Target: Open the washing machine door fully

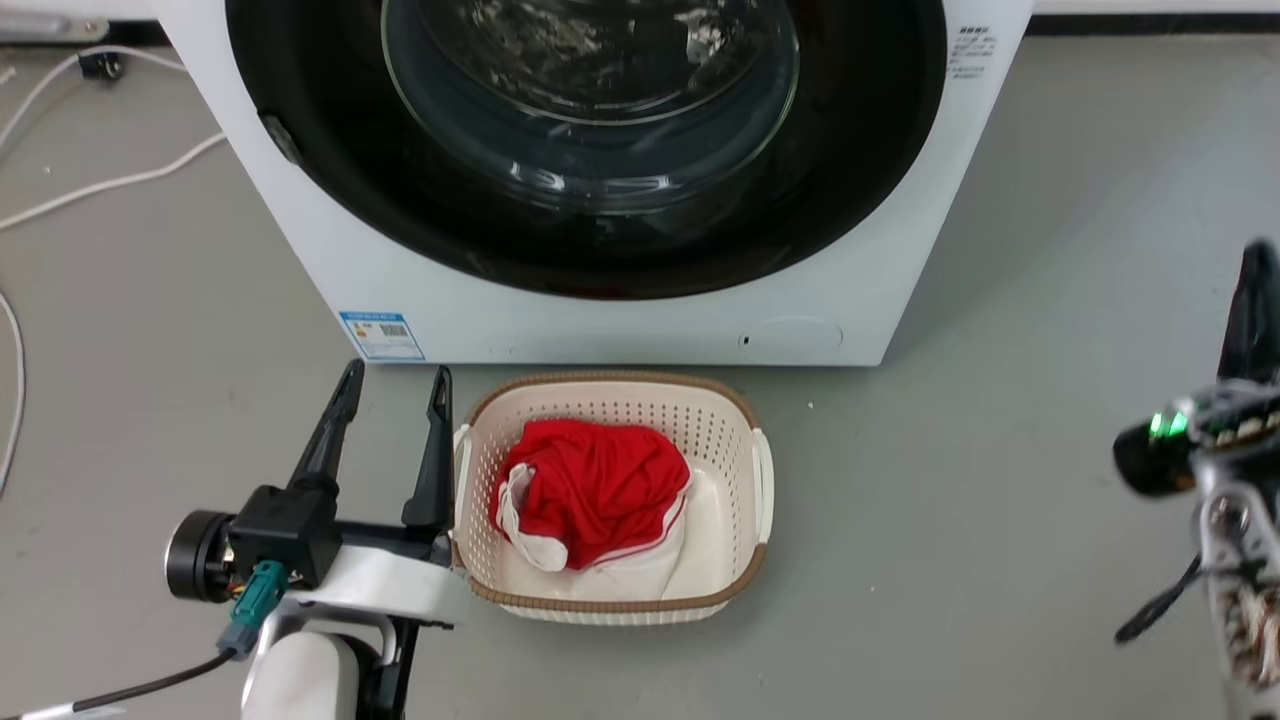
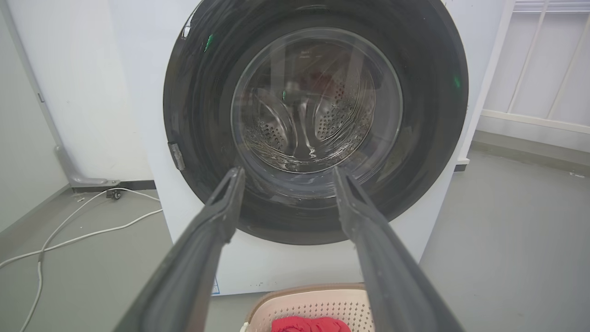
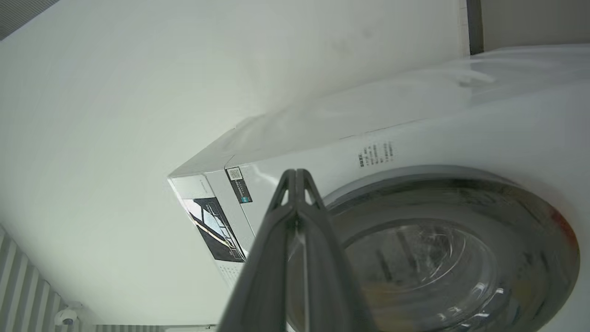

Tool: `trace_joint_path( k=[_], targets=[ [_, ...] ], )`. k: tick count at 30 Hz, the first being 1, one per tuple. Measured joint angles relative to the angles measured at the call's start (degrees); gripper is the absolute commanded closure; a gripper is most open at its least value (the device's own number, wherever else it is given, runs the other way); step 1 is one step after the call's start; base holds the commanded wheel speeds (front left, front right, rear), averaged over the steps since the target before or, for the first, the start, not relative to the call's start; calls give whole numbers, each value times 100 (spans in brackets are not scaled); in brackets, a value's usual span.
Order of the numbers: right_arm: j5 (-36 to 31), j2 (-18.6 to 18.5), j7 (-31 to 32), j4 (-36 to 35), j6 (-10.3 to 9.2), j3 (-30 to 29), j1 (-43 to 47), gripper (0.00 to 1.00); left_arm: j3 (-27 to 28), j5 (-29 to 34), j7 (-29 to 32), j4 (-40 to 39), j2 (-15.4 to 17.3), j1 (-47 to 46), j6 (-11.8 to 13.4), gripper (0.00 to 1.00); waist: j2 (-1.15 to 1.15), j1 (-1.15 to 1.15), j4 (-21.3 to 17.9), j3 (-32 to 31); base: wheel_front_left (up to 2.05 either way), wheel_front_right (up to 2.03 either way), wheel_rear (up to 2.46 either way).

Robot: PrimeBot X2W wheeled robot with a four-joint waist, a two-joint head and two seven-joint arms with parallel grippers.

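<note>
The white washing machine (image 1: 620,320) stands ahead with its round glossy black door (image 1: 850,190) lying flat against the front, glass bowl at its centre. The door (image 2: 198,115) faces my left wrist view head-on; the steel drum shows through the glass. My left gripper (image 1: 395,385) hangs open and empty just left of the basket, short of the machine's lower front. At the right edge my right gripper (image 1: 1255,265) is tilted on its side with both fingers pressed together, empty, away from the machine. Its wrist view shows the door (image 3: 530,221) and the closed tips (image 3: 297,174).
A cream perforated basket (image 1: 755,470) with a red-and-white garment (image 1: 595,490) sits on the grey floor right before the machine. White cables (image 1: 90,190) trail over the floor at the left. A white railing (image 2: 539,115) stands to the machine's right.
</note>
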Motion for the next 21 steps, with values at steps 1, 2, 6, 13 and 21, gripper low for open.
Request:
trace_joint_path(
  k=[1, 2, 6, 13, 21],
  targets=[
    [16, -122, 55, 155, 0, 92, -208, 100, -3, -1, 0, -18, -1, -38, -3, 0, 0, 0, 8, 57, 0, 0, 0],
    [21, -253, 118, 320, 0, 192, -430, 100, -12, -2, 0, -33, 0, -81, -7, 0, 0, 0, 16, 117, 0, 0, 0],
    [18, -773, 389, 970, 0, 688, -1380, 100, -40, -19, 0, -126, 2, -244, -21, 0, 0, 0, 64, 379, 0, 0, 0],
    [-104, -1356, 858, 1952, 1, 1828, -2817, 100, -51, -63, 0, -285, 9, -507, -32, 0, 0, 0, 189, 860, 0, 0, 0],
    [-259, -1564, 1514, 3077, 0, 3060, -4333, 100, -70, -77, 0, -532, 27, -717, -52, 0, 0, 1, 333, 1366, 0, 0, 0]
  ],
)
